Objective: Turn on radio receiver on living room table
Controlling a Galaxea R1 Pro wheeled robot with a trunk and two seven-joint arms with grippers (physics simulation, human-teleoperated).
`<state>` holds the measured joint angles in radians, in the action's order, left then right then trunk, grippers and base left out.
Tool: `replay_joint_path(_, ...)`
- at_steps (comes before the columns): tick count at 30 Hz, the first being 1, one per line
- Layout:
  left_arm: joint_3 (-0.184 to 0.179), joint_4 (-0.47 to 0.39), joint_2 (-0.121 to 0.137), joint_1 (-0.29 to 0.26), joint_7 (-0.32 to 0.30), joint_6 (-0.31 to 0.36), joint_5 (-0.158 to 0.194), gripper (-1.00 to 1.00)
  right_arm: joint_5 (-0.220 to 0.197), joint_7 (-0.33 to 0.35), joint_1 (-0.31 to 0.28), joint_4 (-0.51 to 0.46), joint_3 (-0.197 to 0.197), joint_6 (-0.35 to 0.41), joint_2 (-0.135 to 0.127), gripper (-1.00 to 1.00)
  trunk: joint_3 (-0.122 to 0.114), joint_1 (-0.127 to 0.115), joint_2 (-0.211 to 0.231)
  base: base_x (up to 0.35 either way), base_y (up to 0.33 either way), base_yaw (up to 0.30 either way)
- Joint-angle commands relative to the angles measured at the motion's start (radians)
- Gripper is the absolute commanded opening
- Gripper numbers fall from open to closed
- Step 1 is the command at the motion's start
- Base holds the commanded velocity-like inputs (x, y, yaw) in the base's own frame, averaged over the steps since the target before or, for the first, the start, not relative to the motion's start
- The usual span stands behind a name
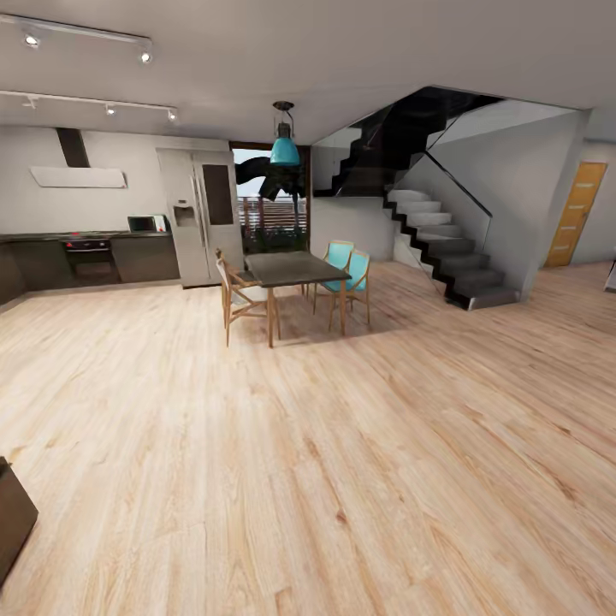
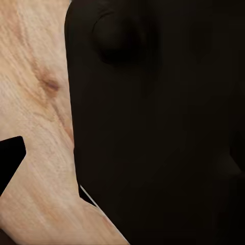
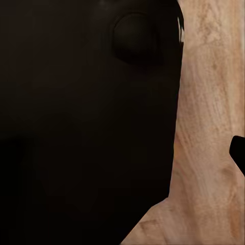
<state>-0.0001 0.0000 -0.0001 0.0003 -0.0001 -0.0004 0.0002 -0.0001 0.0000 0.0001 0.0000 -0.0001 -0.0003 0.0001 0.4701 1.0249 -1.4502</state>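
Whether either pincer stands wide or narrow cannot be told: in the left wrist view a large black body (image 2: 163, 132) of the robot covers most of the picture, with a black pointed tip (image 2: 10, 158) showing at one edge over pale wood planks, and in the right wrist view a similar black mass (image 3: 87, 122) blocks the picture, with a small dark tip (image 3: 238, 152) at the edge above the same wood.

The head view looks across an open room with a light wood plank floor (image 1: 342, 462). The red radio receiver and the low grey coffee table are not among the things seen here.

Well back on the floor stands a tall dark rectangular dining table (image 1: 295, 269) on wooden legs. Wooden chairs (image 1: 238, 299) stand at its left side and wooden chairs with light blue backs (image 1: 349, 272) at its right side. A teal pendant lamp (image 1: 285, 147) hangs above it.

Along the far left wall runs a dark kitchen counter (image 1: 85, 248) with a built-in oven (image 1: 89, 255), a small microwave (image 1: 145, 224) resting on the counter near its right end, and a grey double-door refrigerator (image 1: 201, 218) just beside it. A dark staircase with grey steps (image 1: 445, 248) rises at the right, and an orange wooden door (image 1: 577, 214) stands at the far right. A dark brown box-like corner (image 1: 13, 513) pokes in at the lower left edge.
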Motion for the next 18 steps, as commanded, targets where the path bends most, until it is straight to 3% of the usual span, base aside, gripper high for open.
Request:
replay_joint_path(1, -0.001, 0.0, -0.006, 0.006, -0.001, -0.004, 0.001, 1.0, 0.0, 0.0, -0.006, -0.002, 0.0, -0.003, 0.006, 1.0, 0.0, 0.0, 0.0, 0.0, 0.0, 0.0)
replay_joint_path(10, -0.001, 0.0, -0.056, 0.021, -0.001, -0.006, 0.003, 1.0, 0.0, -0.002, -0.047, -0.002, 0.0, -0.005, 0.054, 1.0, 0.0, 0.0, 0.0, 0.0, 0.0, 0.0)
replay_joint_path(14, -0.001, 0.0, -0.079, 0.021, -0.001, -0.006, 0.002, 1.0, 0.0, -0.002, -0.048, -0.002, -0.001, -0.006, 0.055, 1.0, 0.0, 0.0, 0.0, 0.0, 0.0, 0.0)
replay_joint_path(18, -0.001, 0.0, -0.08, 0.021, -0.001, -0.006, 0.002, 1.0, 0.0, -0.002, -0.049, -0.002, 0.0, -0.006, 0.055, 1.0, 0.0, 0.0, 0.0, 0.0, 0.0, 0.0)
